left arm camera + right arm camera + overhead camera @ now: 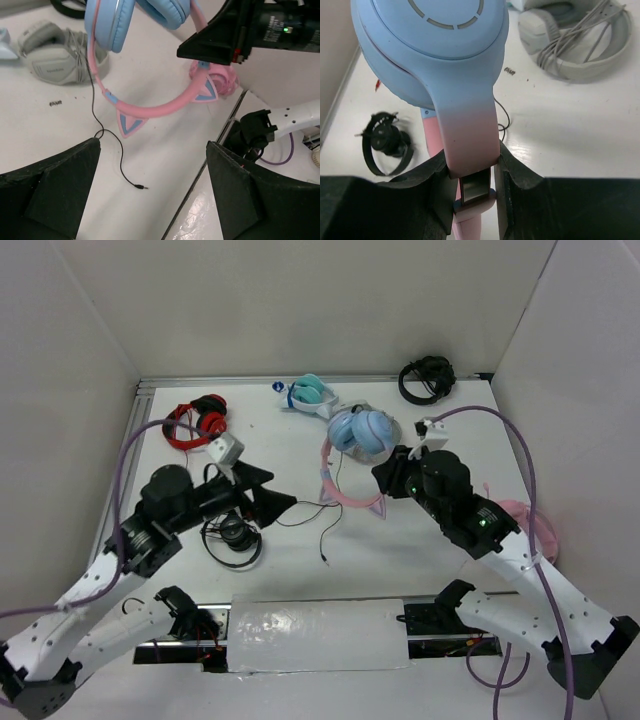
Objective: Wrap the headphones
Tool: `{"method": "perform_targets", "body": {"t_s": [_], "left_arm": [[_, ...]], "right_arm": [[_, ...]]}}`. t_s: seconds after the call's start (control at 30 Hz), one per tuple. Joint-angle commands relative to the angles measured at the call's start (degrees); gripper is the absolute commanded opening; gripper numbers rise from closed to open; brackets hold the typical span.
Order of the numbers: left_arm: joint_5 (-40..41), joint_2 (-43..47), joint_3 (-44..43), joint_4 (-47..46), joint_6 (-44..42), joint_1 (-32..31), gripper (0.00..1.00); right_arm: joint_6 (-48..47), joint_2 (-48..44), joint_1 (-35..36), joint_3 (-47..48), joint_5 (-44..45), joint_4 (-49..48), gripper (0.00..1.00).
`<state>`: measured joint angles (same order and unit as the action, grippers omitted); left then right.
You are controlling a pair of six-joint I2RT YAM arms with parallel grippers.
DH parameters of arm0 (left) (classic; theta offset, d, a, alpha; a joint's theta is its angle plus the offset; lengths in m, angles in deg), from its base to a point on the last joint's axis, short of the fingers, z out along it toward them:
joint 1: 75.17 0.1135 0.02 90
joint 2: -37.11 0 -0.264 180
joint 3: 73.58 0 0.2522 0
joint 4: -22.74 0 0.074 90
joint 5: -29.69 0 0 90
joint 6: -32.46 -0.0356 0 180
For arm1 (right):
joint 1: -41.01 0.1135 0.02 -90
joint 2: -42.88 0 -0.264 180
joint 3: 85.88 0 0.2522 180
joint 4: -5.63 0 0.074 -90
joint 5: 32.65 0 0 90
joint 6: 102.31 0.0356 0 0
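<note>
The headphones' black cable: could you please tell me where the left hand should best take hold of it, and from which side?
Probably the loose stretch of the cable just behind its plug, from straight above: it lies flat on the table beneath the open left hand, while the right hand holds the headphones by the headband.

Left gripper (152, 145) wide, right gripper (470, 162) clamped
</note>
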<state>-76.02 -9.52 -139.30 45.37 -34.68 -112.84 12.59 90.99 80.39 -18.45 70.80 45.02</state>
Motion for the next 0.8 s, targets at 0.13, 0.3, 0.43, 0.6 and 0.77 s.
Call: {"method": "perform_targets", "body": {"t_s": [0.13, 0.3, 0.43, 0.6, 0.77], "left_arm": [[8.75, 6.39, 6.34, -0.43, 4.82, 0.49, 0.99], [7.89, -3.52, 7.57, -5.85, 2.75, 3.65, 0.99], [-2.02, -9.52, 12.4, -22.63, -5.17, 4.45, 0.99], [-13.38, -16.36, 14.79, -38.56, -11.07, 4.71, 0.99], [-13.74, -23.23, 12.41, -41.46, -13.09, 4.8, 0.99]], "right_arm": [[6.46, -4.61, -7.73, 2.57, -10.63, -13.58, 0.0], [7.7, -4.0, -11.16, 10.39, -21.17, -11.75, 0.0], [7.79, -2.33, -11.34, 17.76, -23.82, -8.49, 0.0], [9.2, 0.12, -11.25, 23.58, -27.86, -9.19, 0.0], [8.76, 5.4, -11.43, 35.09, -37.17, -3.75, 0.0]]}}
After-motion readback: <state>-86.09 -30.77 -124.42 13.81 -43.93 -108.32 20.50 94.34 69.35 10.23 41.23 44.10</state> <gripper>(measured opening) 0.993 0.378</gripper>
